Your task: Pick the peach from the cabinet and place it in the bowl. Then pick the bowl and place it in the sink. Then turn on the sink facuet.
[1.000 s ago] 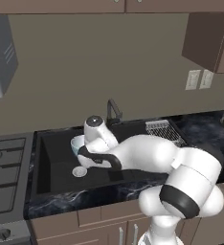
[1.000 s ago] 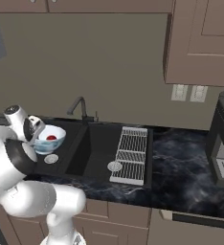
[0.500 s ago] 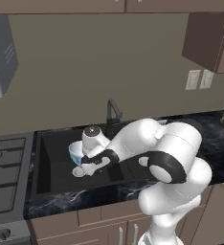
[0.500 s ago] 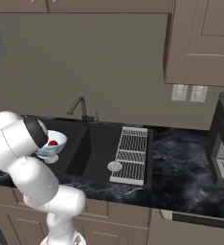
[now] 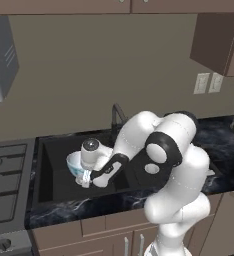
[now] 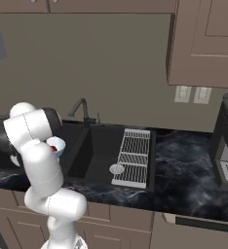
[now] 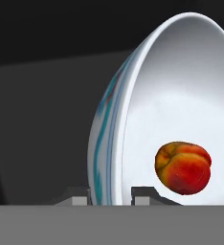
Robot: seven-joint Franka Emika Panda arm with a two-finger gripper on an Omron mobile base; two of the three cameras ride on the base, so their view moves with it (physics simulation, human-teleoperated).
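the black marbled stone counter (image 6: 184,170) runs across the kitchen under dark brown wood wall cabinets (image 6: 203,44), with a gas hob (image 5: 4,180) at its left end in the left base view. set into the stone is the wide rectangular black sink basin (image 5: 59,180), with a dark curved faucet (image 6: 79,109) at its back edge and a white wire drying rack (image 6: 133,155) lying along its right side in the right base view. the white arm with dark joints (image 5: 164,155) bends low from the base and reaches left over the basin.

the round white bowl with a pale-blue tint outside (image 5: 74,162) hangs over the left part of the sink, above the basin floor. in the hand view the bowl (image 7: 181,95) is seen close up, its rim running between the two dark fingertips. the two-finger gripper (image 7: 111,194) is nearly closed, pinching the bowl's rim, one tip outside the wall and one inside.

the small round orange-red peach (image 7: 183,167) lies inside the bowl, against its white inner wall near the gripped edge.
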